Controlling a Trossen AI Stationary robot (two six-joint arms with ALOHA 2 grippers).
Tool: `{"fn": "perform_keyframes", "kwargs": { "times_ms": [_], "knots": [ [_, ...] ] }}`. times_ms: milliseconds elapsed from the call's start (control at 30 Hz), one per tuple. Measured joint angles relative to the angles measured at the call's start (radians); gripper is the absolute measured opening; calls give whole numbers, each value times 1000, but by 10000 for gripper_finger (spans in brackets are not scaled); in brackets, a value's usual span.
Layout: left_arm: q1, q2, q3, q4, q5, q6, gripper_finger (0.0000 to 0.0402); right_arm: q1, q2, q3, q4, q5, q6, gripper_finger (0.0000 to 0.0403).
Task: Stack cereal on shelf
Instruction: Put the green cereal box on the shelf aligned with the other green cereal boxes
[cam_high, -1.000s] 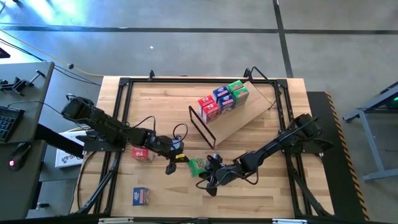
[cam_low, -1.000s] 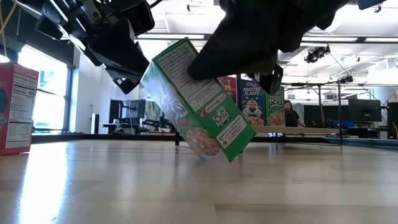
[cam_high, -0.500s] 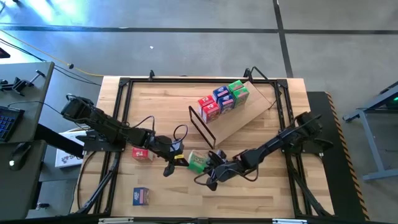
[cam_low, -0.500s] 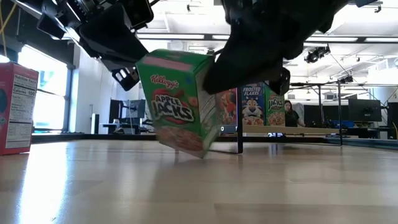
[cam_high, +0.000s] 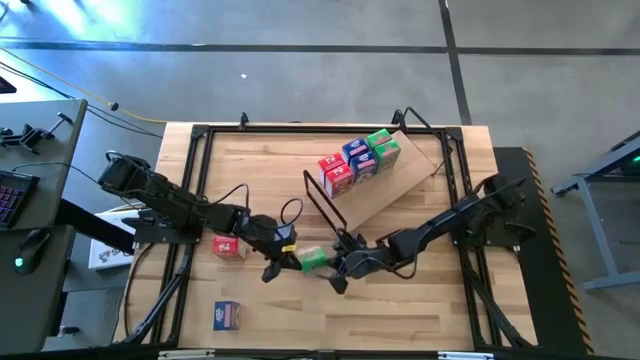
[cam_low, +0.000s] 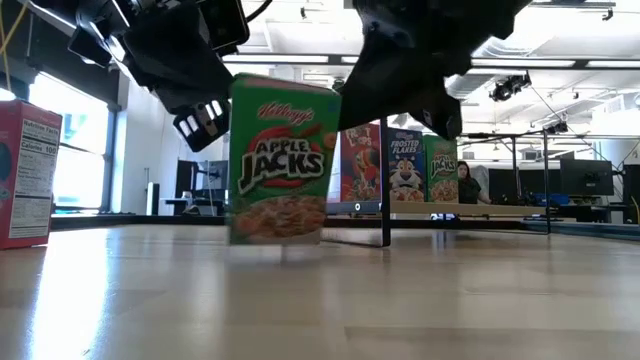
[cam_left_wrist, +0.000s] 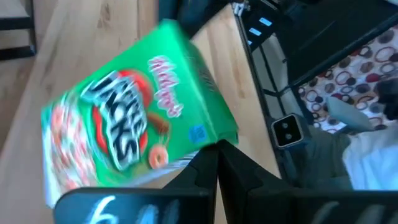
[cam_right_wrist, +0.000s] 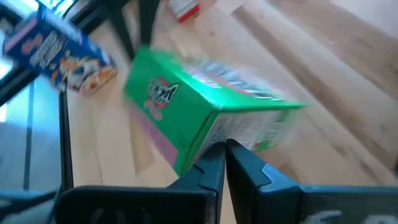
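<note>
Cardboard is what I am dealing with: the green cereal box (cam_low: 279, 160) stands upright on the worktop (cam_high: 420, 310), midway between my two arms and just in front of the shelf (cam_high: 385, 190). I judge it light, hollow and easily dented, with a glossy printed skin that will slip, and tall enough to tip at a nudge.

My left hand (cam_high: 272, 262) sits just beside one side of it with its fingers closed on nothing. My right hand (cam_high: 338, 275) sits close at the opposite side, closed and gripping the box. To carry it, I would keep my right hand closed and move gently enough that it does not swing.

The shelf already holds red, blue and green boxes (cam_high: 358, 160) in a row, and its black wire frame (cam_high: 322, 205) stands between this box and the board, so I must lift over it. A red box (cam_high: 229, 247) rests beside my left arm and a blue box (cam_high: 227, 316) lies near the front edge, both clear of the path.
</note>
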Motion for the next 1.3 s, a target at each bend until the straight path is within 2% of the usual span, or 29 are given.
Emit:
{"fn": "perform_keyframes", "kwargs": {
  "times_ms": [267,500,667,1067,1300],
  "knots": [
    [8,0,0,-2,-1,-117,1,-37,-2,0,-12,-89,63,16],
    [52,1,-1,-97,-50,-126,1,-67,-1,1,-51,-107,63,16],
    [86,1,-2,-103,-51,-126,1,-78,-1,2,-57,-134,63,17],
    [102,-1,-2,7,108,-208,1,-85,1,2,-20,-239,62,81],
    [101,-1,-2,-5,172,-248,1,-85,-44,2,-25,-246,59,91]
  ]
}}
